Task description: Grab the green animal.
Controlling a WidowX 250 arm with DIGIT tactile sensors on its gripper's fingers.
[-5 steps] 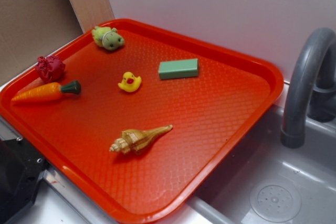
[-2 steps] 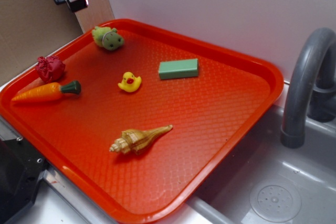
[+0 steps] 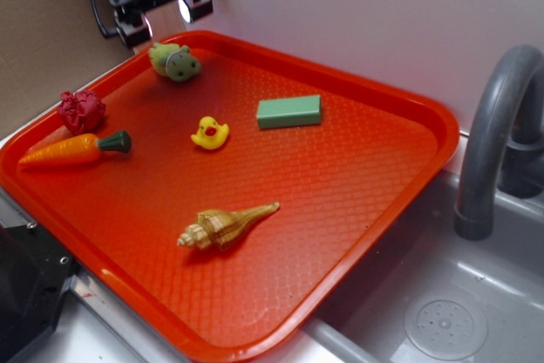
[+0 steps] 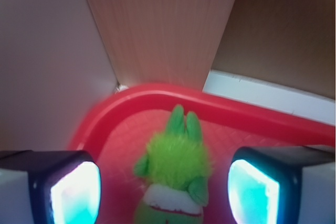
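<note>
The green animal [image 3: 175, 61] is a small olive-green soft toy with a pale band, lying at the far left corner of the red tray [image 3: 340, 210]. My gripper [image 3: 161, 16] hangs open just above and behind it. In the wrist view the green animal [image 4: 176, 166] sits between my two spread fingers, with open space on both sides. My gripper [image 4: 164, 192] touches nothing.
On the tray lie a yellow rubber duck [image 3: 210, 133], a flat green block [image 3: 289, 111], a carrot [image 3: 75, 148], a dark red lump [image 3: 82, 110] and a seashell [image 3: 223, 226]. A wall and a wooden board [image 4: 163, 24] rise behind the tray's corner. A grey tap [image 3: 497, 142] and sink stand right.
My gripper has come into view at the top left and moved down toward the green animal. The toys have not moved.
</note>
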